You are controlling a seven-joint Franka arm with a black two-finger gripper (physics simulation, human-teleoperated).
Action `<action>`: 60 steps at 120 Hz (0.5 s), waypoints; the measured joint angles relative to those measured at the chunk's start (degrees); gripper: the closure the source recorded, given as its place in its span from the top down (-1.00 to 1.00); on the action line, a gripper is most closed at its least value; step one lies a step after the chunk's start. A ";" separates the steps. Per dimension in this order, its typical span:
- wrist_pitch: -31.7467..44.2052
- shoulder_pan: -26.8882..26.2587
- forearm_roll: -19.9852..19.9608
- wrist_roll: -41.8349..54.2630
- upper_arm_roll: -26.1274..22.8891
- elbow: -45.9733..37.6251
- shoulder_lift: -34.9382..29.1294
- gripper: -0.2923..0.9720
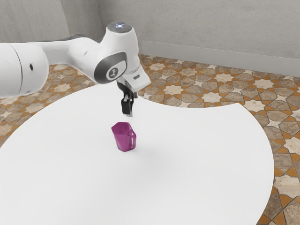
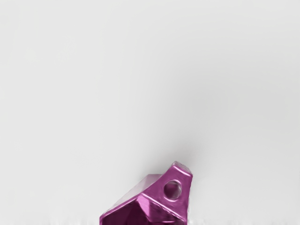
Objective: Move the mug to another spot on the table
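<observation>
Pincer point(image 1: 127, 108) hangs tip-down over the white round surface point(image 1: 197, 168), just above and slightly far of the mug point(image 1: 124, 137), clear of it. It has hold of nothing. How far open it stands cannot be told from this side-on angle.

Arm point(image 1: 70, 56) comes in from the exterior view's left, white with grey joints.

Mug is magenta, faceted and upright, and sits alone on the surface toward its middle. Its handle point(image 1: 134, 138) points to the exterior view's right. A soft shadow lies on that side.

Wrist view: mug point(image 2: 140, 211) sits just under the hand, its handle point(image 2: 176, 187) showing a round hole. Bare white surface point(image 2: 140, 70) lies beyond it.

Past the surface's far edge: patterned tile floor point(image 1: 220, 84), then grey wall point(image 1: 211, 23).
</observation>
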 joint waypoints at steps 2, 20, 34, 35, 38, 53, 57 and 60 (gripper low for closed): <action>-0.76 1.17 -1.36 -0.84 0.11 0.49 -0.97 0.53; -8.68 8.62 -10.57 -11.47 1.40 3.00 -7.58 0.53; -14.25 11.36 -13.39 -19.10 1.00 4.23 -8.69 0.54; -14.54 11.46 -13.50 -19.59 1.03 4.40 -8.64 0.54; -15.34 11.88 -13.80 -21.00 1.04 4.90 -8.41 0.54; -18.34 13.43 -14.72 -27.27 0.88 6.59 -7.40 0.54; -18.88 13.28 -14.83 -28.74 0.83 6.88 -7.29 0.54; -19.24 13.14 -14.90 -29.80 0.81 7.06 -7.17 0.54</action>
